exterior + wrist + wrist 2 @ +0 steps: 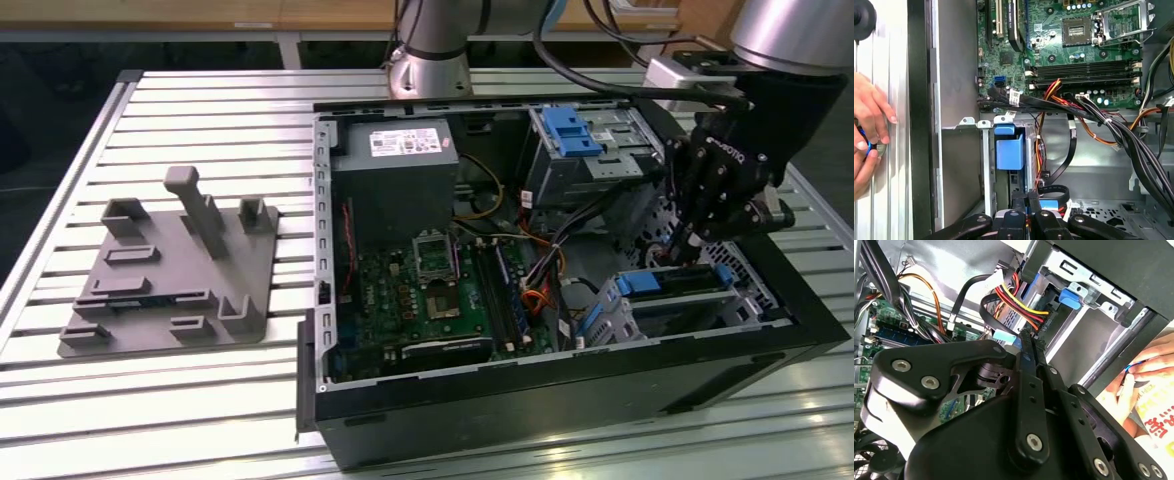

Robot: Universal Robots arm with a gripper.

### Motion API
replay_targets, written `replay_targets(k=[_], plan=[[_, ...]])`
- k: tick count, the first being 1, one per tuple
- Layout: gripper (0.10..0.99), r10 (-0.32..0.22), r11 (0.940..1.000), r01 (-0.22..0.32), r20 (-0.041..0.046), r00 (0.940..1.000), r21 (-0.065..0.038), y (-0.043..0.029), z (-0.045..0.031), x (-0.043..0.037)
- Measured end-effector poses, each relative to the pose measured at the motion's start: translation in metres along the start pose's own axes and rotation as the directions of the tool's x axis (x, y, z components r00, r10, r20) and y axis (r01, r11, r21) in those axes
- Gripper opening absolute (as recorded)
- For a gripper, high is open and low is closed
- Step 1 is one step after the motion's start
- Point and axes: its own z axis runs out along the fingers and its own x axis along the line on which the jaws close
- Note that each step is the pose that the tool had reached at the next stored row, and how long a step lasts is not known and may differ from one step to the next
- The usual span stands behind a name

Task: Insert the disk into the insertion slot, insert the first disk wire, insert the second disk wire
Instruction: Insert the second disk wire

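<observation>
Open black desktop computer case (pixel 747 345) lies on its side on a slatted aluminium table (pixel 200 400); green motherboard (pixel 427 290) faces up, so every bay is reachable from above.

Black two-finger gripper (pixel 694 243) hangs over the right near corner of the case in the exterior view, pointing down into the drive area; in the second wrist view its fingers (pixel 1026 365) lie pressed together, tips right at the wired end of the drive; whether they pinch a connector or merely press on it, I cannot tell.

The disk, a flat silver drive in a bright blue plastic carrier (pixel 661 282), sits inside the grey sheet-metal insertion slot (pixel 617 318) at the right near corner; judged seated already, since its blue tab (pixel 1009 150) stands flush among the cage rails in the first wrist view.

Red, yellow and black wire bundle (pixel 1021 299) runs into the drive end just beyond the fingertips; a black flat cable (pixel 966 292) loops beside it; probably the wire step is in hand.

Wide blue latch (pixel 571 130) marks a separate cage at the far right; untouched.

Grey plastic fixture plate (pixel 167 275) stands on the table well left of the case.

A person's hand (pixel 869 125) rests on the table slats outside the case wall, holding something small and blue.
</observation>
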Motion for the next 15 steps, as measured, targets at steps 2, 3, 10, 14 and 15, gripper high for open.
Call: replay_targets(k=[2,3,10,14,15], plan=[[0.145,-0.006,1.0,0.006,0.0006,1.0,0.001,0.0,0.0002,0.0003],[0.145,-0.008,1.0,0.008,0.0012,1.0,0.001,0.0,0.0003,0.0006],[0.145,-0.01,1.0,0.01,0.0532,0.9985,0.002,-0.0001,0.0024,0.0105],[0.145,-0.01,0.9999,0.01,0.0906,0.9958,0.002,-0.0001,0.0038,0.0177],[0.145,-0.01,0.9999,0.01,0.0971,0.9952,0.002,-0.0002,0.0042,0.0195]])
